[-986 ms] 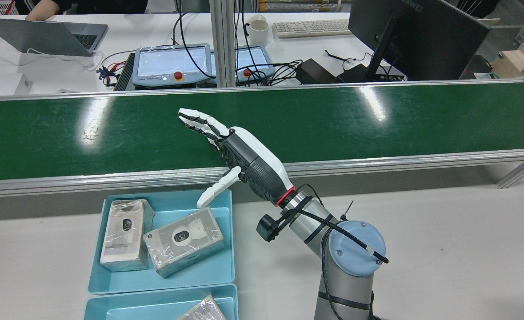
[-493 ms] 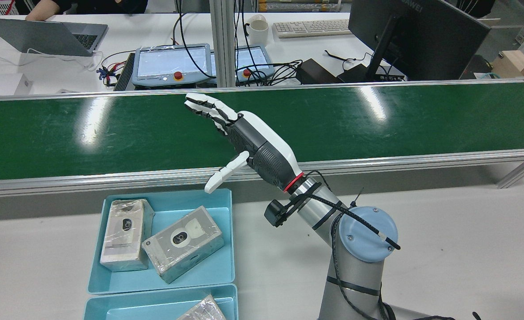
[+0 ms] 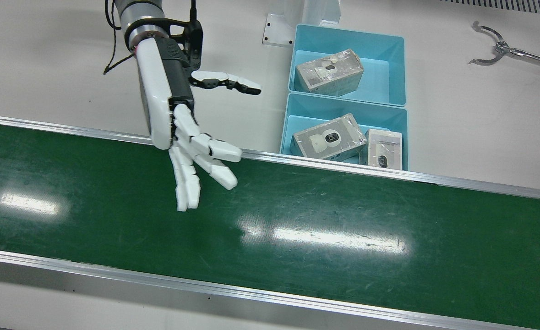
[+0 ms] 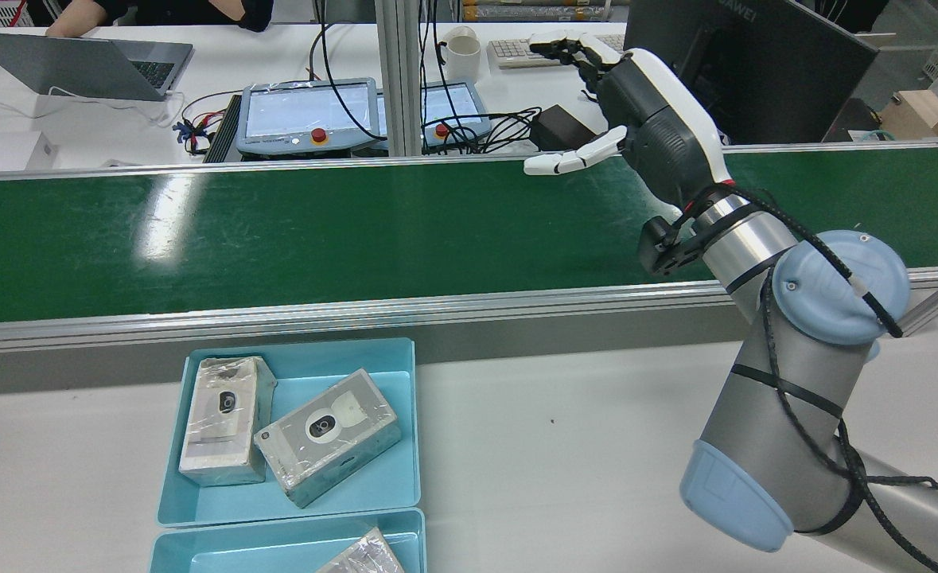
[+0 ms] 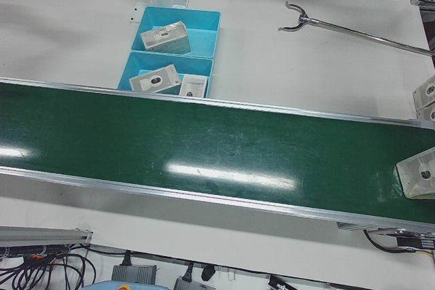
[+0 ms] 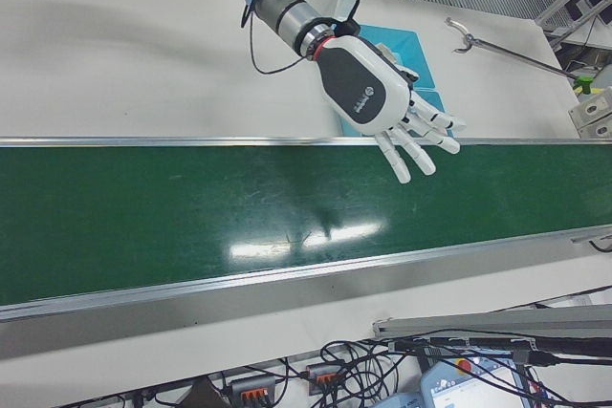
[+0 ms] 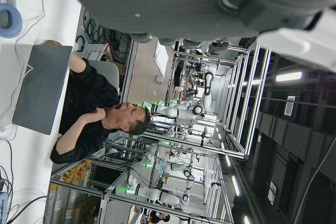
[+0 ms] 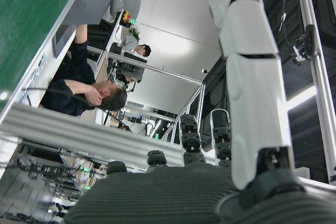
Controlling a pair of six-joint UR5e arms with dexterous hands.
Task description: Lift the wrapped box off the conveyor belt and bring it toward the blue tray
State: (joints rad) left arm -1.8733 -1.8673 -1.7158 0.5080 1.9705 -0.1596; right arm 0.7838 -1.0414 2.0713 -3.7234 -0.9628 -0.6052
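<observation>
Green belting of the conveyor belt (image 4: 357,231) runs straight across the station between two metal rails, and the wrapped box (image 5: 417,176) sits on it at the robot's far left end. It shows only in the left-front view, at that view's right edge, alone and well apart from either hand. Well away from that end, on the white table (image 4: 556,446) on the robot's side of the belt, the blue tray (image 4: 389,485) lies just beside the rail. It holds two more film-wrapped boxes, one (image 4: 224,420) against its left wall and one (image 4: 327,436) turned at an angle beside it. A second tray (image 4: 278,549) touches the first on the near side and holds a single box (image 4: 365,557). Further right, the right hand (image 4: 651,119) hangs above the belt on its raised arm, holding nothing. Its fingers (image 3: 187,183) are stretched out and fanned apart over the green surface. The thumb (image 4: 568,161) sticks out sideways toward the trays, and the palm faces sideways. Nothing on the belt lies under or near this hand. The left hand (image 7: 184,3) appears only in its own camera, as a dark ribbed palm along the top edge. How far its fingers are spread cannot be told from that view.
</observation>
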